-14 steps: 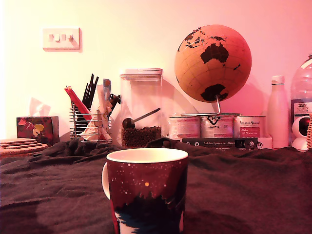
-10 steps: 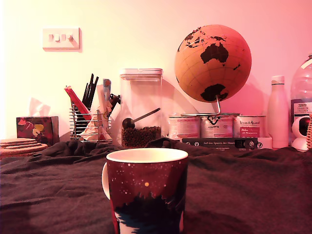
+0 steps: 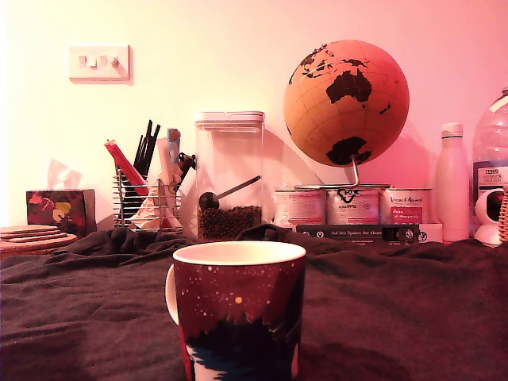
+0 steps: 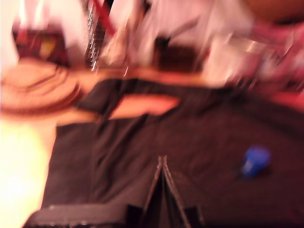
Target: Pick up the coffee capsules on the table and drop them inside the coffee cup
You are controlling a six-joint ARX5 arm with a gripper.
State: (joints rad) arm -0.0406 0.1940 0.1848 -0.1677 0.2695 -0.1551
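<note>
The coffee cup [image 3: 238, 313], a dark red mug with white speckles and a white inside, stands upright at the front of the table [image 3: 397, 309], which is draped in dark cloth. What lies inside the cup is hidden. The arm does not show in the exterior view. The wrist view is blurred by motion. There my gripper [image 4: 162, 160] hangs above the dark cloth [image 4: 142, 142] with its fingers meeting at the tips, shut and empty. A small blue thing [image 4: 255, 161] lies on the cloth off to one side of the gripper; I cannot tell whether it is one of the coffee capsules.
Along the back stand a tissue box [image 3: 59, 210], cork coasters [image 3: 32, 236], a wire utensil holder [image 3: 147, 198], a clear jar of coffee beans [image 3: 230, 178], three pale tins [image 3: 349, 205], a globe [image 3: 347, 103], a white bottle [image 3: 452, 182] and a large water bottle [image 3: 492, 151].
</note>
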